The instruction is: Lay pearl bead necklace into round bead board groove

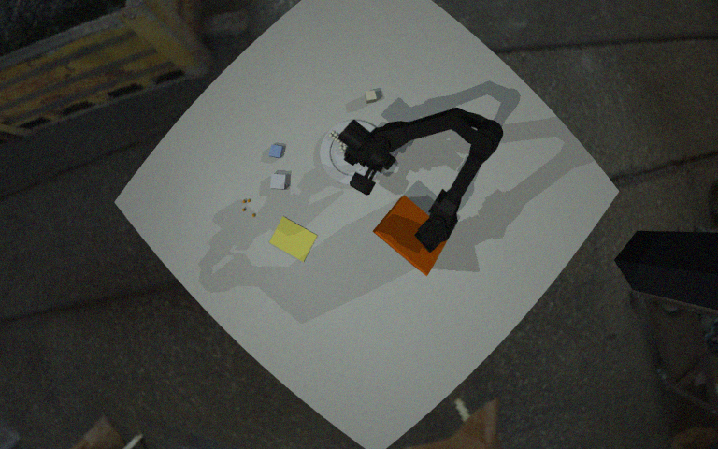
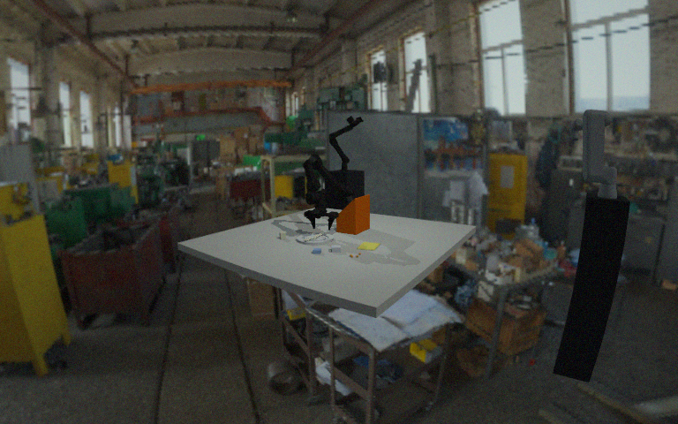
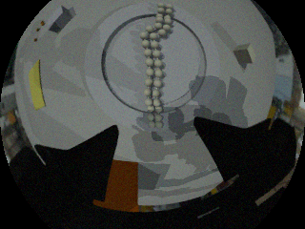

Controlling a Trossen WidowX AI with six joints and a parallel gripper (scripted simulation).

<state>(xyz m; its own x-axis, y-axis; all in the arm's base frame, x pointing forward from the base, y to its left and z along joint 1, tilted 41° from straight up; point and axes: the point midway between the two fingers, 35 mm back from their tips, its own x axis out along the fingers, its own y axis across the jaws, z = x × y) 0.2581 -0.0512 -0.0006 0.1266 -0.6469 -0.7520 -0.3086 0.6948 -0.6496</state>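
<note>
The round pale bead board [image 1: 325, 168] [image 3: 93, 62] lies on the table, with a dark circular groove inside its rim. The pearl bead necklace [image 1: 335, 135] [image 3: 150, 62] lies across it as two strands side by side, bent near the far side. In the wrist view it crosses the groove at the far and near sides, and most beads lie inside the ring, not along it. My gripper [image 2: 321, 228] [image 3: 157, 125] is wide open and empty, its fingertips on either side of the necklace's near end. The arm hides part of the board in the top view.
An orange block [image 1: 394, 224] [image 2: 355, 215] [image 3: 125, 183] stands near the arm. A yellow plate [image 1: 293, 238] [image 3: 34, 86], a blue block [image 1: 276, 151], a whitish block [image 1: 278, 181], small orange pieces [image 1: 249, 199] and a cream block [image 1: 371, 95] [image 3: 244, 52] lie around the board.
</note>
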